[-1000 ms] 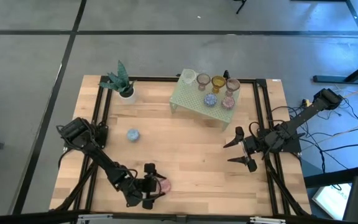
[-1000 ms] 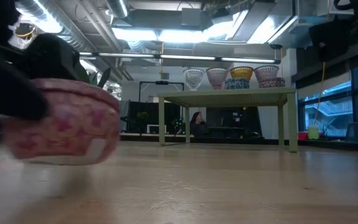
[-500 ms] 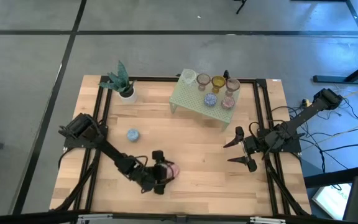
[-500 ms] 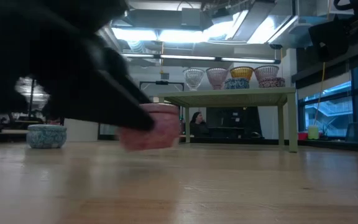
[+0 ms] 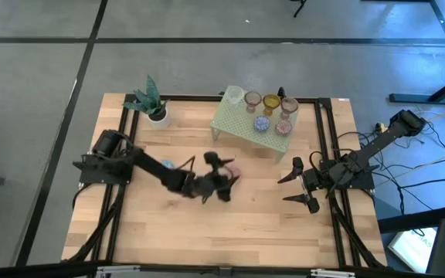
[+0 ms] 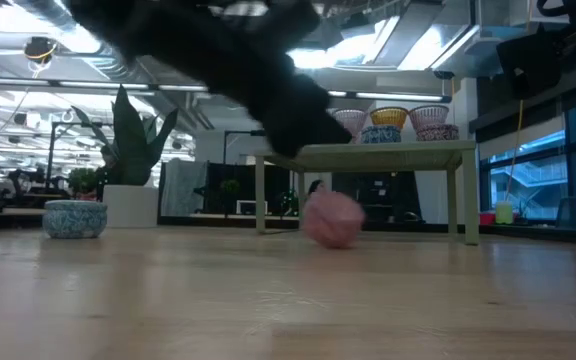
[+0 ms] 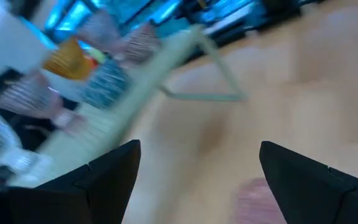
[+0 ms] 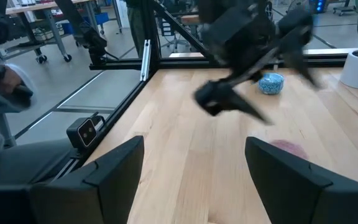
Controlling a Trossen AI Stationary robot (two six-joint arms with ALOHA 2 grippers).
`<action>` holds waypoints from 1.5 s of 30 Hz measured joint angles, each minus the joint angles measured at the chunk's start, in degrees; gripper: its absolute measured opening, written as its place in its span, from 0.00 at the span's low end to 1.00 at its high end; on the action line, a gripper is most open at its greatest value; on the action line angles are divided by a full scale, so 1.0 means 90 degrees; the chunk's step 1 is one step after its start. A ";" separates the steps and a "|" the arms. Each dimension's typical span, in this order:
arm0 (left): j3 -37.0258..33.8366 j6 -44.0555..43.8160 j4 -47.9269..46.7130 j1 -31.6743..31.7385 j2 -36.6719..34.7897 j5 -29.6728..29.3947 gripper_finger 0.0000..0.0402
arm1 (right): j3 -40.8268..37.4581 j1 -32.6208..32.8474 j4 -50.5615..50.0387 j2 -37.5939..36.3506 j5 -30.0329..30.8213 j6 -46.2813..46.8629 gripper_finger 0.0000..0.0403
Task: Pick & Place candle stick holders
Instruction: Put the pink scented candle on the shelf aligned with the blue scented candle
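Round pink glass cup (image 6: 332, 217) on wood

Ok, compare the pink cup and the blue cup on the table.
Colour: the pink cup is pink, the blue cup pale blue. Place: the pink cup lies before the green rack, near the left claw; the blue cup stands nearer the plant pot. Both rest on the table, off the rack.

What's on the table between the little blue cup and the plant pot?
Nothing. In the high view, only bare wood lies between the blue cup and the white plant pot; the left arm passes beside the cup.
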 joint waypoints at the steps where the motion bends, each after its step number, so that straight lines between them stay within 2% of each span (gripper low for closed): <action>1: 0.0127 0.0217 -0.0007 0.0159 0.0000 0.0001 0.81 | 0.0000 -0.0001 0.0000 -0.0002 0.0000 0.0002 0.70; 5: 0.0553 0.0387 -0.0043 0.0695 -0.0007 0.0333 0.81 | 0.0000 -0.0002 -0.0002 0.0000 -0.0001 0.0005 0.70; 8: 0.0696 -0.0083 -0.0288 0.0892 -0.0007 0.1252 0.81 | 0.0000 0.0001 -0.0012 0.0000 -0.0002 0.0010 0.70; 11: 0.0729 -0.1093 -0.0785 0.1028 -0.0007 0.2025 0.81 | 0.0000 -0.0002 -0.0046 -0.0001 -0.0002 0.0010 0.70; 19: 0.0725 -0.3311 -0.1901 0.1226 0.0000 0.2645 0.81 | 0.0000 -0.0002 -0.0046 -0.0002 -0.0002 0.0027 0.70; 24: 0.0725 -0.3921 -0.2142 0.1223 0.0002 0.2760 0.81 | 0.0000 0.0001 -0.0049 0.0000 -0.0002 0.0111 0.70; 28: 0.0723 -0.4026 -0.2206 0.1178 0.0220 0.2643 0.81 | 0.0000 0.0000 -0.0058 0.0000 -0.0002 0.0204 0.70; 36: 0.0724 -0.4239 -0.1624 0.1188 0.0925 0.2626 0.81 | 0.0000 -0.0001 -0.0080 -0.0002 -0.0002 0.0202 0.70; 45: 0.0718 -0.4263 -0.1700 0.1205 0.1032 0.2609 0.81 | 0.0000 0.0001 -0.0083 -0.0001 -0.0002 0.0113 0.70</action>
